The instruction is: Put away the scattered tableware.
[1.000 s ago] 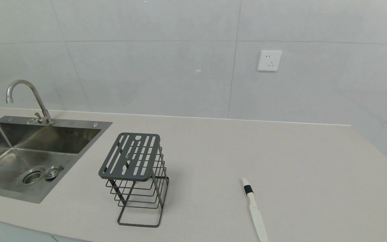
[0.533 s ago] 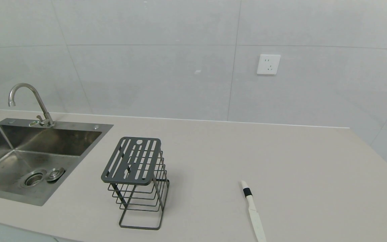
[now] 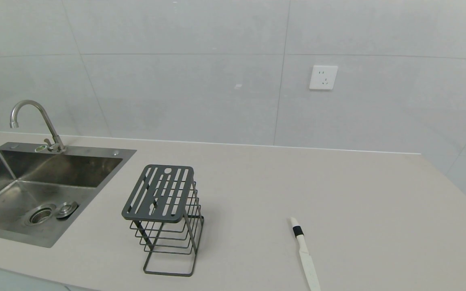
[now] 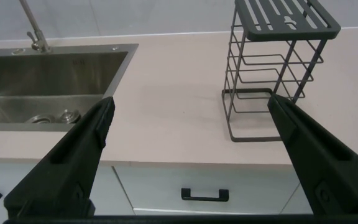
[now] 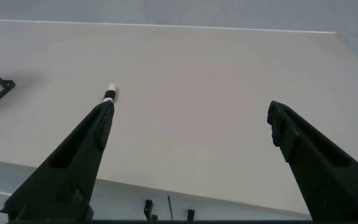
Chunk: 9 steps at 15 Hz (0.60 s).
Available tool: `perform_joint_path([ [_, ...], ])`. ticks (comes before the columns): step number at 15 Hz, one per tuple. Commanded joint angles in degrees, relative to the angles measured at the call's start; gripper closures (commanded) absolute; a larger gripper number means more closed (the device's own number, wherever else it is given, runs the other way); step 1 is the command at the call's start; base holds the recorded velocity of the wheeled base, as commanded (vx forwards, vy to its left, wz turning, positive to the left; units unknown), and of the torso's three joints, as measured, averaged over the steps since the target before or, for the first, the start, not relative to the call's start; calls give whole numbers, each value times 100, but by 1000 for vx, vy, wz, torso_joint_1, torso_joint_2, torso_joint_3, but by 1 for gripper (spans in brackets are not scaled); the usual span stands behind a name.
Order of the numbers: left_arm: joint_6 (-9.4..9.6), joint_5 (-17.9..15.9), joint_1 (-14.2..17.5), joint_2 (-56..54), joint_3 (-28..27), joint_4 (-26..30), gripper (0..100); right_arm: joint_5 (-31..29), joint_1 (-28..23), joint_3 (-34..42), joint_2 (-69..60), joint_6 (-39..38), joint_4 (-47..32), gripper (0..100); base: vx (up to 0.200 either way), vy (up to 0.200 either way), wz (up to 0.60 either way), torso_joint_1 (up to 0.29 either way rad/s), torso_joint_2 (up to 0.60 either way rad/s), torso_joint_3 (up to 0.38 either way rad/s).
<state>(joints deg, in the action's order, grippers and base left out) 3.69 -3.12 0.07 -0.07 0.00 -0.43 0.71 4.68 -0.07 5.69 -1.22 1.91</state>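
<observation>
Your left claw (image 4: 190, 102) and right claw (image 5: 190, 107) are hanging wide, empty; the knife (image 3: 305, 254) is lying flat at 5 o'clock on the counter (image 3: 338, 194), apart from the rack (image 3: 162, 214); you are risking skidding it off the near edge

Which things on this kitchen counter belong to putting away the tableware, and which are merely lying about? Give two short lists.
Belong to the job:
white knife with a black band
dark grey slotted wire rack

Just there:
stainless steel sink
curved steel tap
round metal drain plug
white wall socket
</observation>
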Motion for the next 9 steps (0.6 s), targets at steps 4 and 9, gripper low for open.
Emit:
perform_joint_path([
  [4,-9,13,1,7,0,8,0,2329,-916,-819,855,377,661,0,0,0,0,0,0,0],
  [9,-27,22,1,7,0,16,0,3085,6,-1074,3175,781,11,0,0,0,0,0,0,0],
])
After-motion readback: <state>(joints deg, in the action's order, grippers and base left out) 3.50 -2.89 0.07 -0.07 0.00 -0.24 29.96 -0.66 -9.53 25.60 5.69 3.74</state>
